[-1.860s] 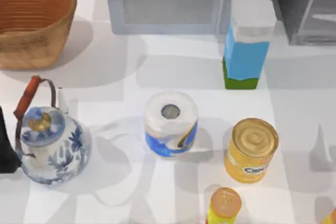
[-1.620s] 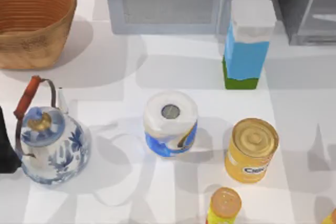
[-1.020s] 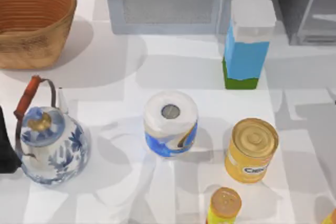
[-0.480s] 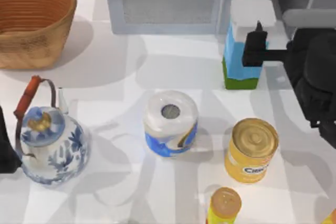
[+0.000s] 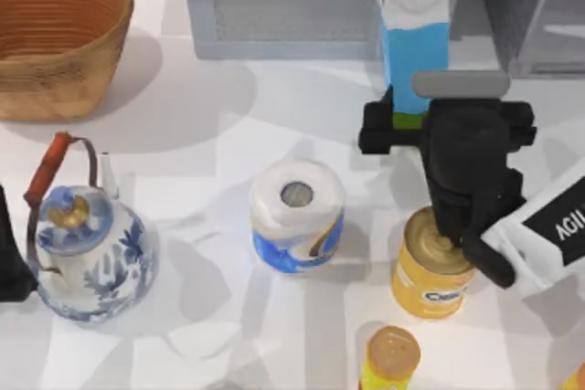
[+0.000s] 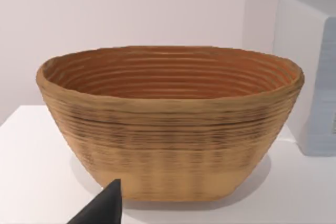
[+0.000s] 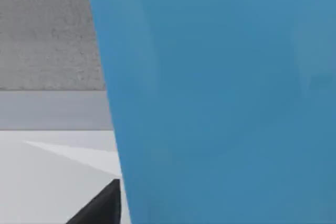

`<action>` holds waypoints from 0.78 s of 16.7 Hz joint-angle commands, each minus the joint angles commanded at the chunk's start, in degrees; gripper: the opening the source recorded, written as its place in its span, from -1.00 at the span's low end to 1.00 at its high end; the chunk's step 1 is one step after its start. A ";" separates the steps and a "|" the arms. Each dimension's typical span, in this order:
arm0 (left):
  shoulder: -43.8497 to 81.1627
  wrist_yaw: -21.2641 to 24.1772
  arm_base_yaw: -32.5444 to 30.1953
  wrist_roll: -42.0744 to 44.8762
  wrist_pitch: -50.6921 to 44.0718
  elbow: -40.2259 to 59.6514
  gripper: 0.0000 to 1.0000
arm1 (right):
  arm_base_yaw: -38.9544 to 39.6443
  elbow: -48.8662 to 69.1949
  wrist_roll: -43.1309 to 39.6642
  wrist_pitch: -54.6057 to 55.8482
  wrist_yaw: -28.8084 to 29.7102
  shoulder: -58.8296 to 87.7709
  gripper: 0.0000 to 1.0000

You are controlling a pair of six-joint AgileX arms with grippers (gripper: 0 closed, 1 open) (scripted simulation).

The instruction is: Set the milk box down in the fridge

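Note:
The milk box, white-topped with a sky-blue body, stands tilted in front of the microwave at the back right. Its green base band is partly hidden by my right gripper, which is still open at the box's lower part. In the right wrist view the blue body sits right up against one black fingertip. The fridge, dark grey with a pale framed door, occupies the back right corner, just right of the box. My left gripper is parked at the table's left edge.
A light grey microwave stands at the back centre and a wicker basket at the back left. A blue-and-white teapot, a paper roll, a yellow can under my right arm and a small orange-lidded bottle stand nearer the front.
My right arm came in from the right, reached the milk box and pushed against it with its fingers still open. The box has shifted toward the back and left and now leans. The left arm stayed put.

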 joint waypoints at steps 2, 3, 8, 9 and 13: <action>0.00 0.00 0.00 0.00 0.00 0.00 1.00 | 0.11 0.07 0.02 0.21 0.14 0.38 1.00; 0.00 0.00 0.00 0.00 0.00 0.00 1.00 | 0.11 0.07 0.02 0.21 0.14 0.38 1.00; 0.00 0.00 0.00 0.00 0.00 0.00 1.00 | -0.92 1.69 -0.36 -1.73 -0.81 -0.32 1.00; 0.00 0.00 0.00 0.00 0.00 0.00 1.00 | -1.47 3.06 -0.57 -2.75 -1.36 -0.20 1.00; 0.00 0.00 0.00 0.00 0.00 0.00 1.00 | -3.68 8.97 -1.20 -4.51 -3.34 3.67 1.00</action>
